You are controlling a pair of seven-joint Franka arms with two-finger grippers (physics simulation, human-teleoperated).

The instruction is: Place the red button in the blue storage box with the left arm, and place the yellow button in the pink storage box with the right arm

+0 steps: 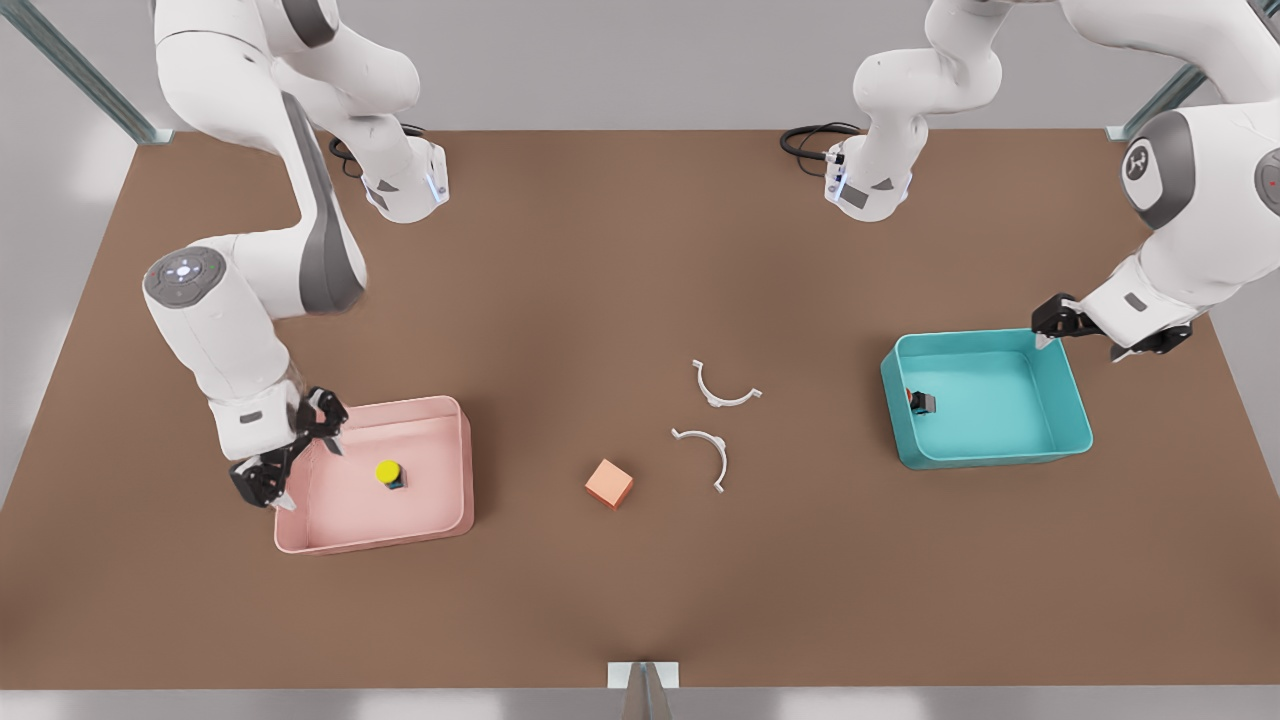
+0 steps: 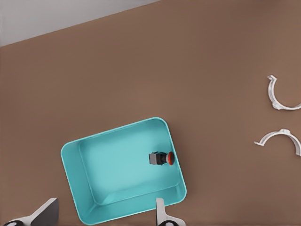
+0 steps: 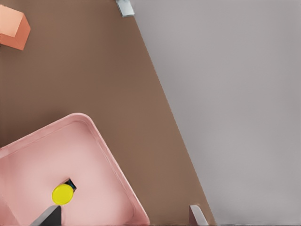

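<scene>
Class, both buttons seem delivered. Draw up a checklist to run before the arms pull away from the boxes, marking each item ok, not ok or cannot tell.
1. Red button inside blue box: ok, though lying on its side.
2. Yellow button inside pink box: ok, upright.
3. Left claw open, holding nothing: ok.
4. Right claw open, holding nothing: ok.
5. Left claw clear of blue box rim: cannot tell.
6. Right claw clear of pink box rim: cannot tell.

The whole table [image 1: 640,560] is seen from high in front — each wrist view is aimed down closely, one box shared with it apiece.
</scene>
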